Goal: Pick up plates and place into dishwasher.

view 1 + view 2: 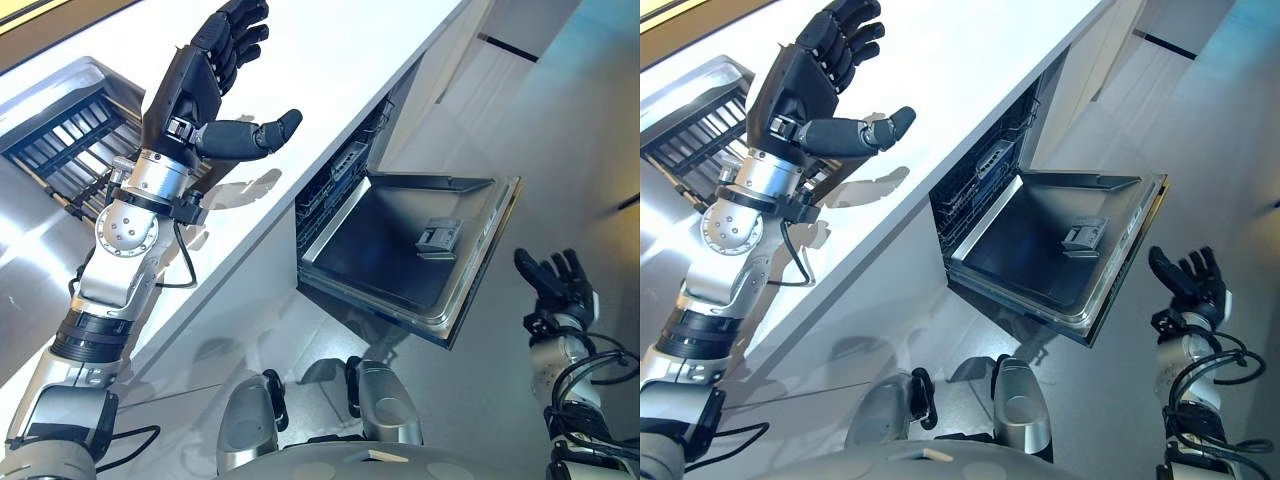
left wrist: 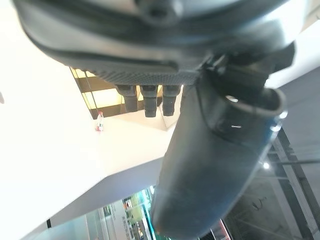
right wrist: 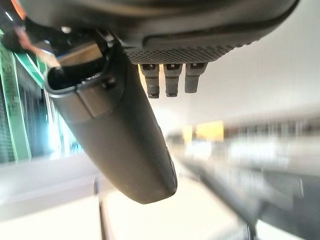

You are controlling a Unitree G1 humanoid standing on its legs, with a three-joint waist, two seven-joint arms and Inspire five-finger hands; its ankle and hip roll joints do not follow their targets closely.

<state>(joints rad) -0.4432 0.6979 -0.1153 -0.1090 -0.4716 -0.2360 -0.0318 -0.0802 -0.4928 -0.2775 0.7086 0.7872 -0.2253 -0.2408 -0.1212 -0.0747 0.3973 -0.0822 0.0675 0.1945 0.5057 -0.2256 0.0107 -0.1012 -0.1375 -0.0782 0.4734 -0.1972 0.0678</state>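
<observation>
The white surface [image 1: 330, 60] lies under the raised left hand [image 1: 205, 85], whose fingers are spread wide and hold nothing. No plates can be seen. The dishwasher [image 1: 400, 250] with its door dropped open sits between the two hands, nearer the right hand [image 1: 558, 285], which is open and empty beside the door's edge.

My head's two eyes look down, sharing the open dishwasher [image 1: 400, 250] at three o'clock; my wrist cameras face outward, close along each hand.
</observation>
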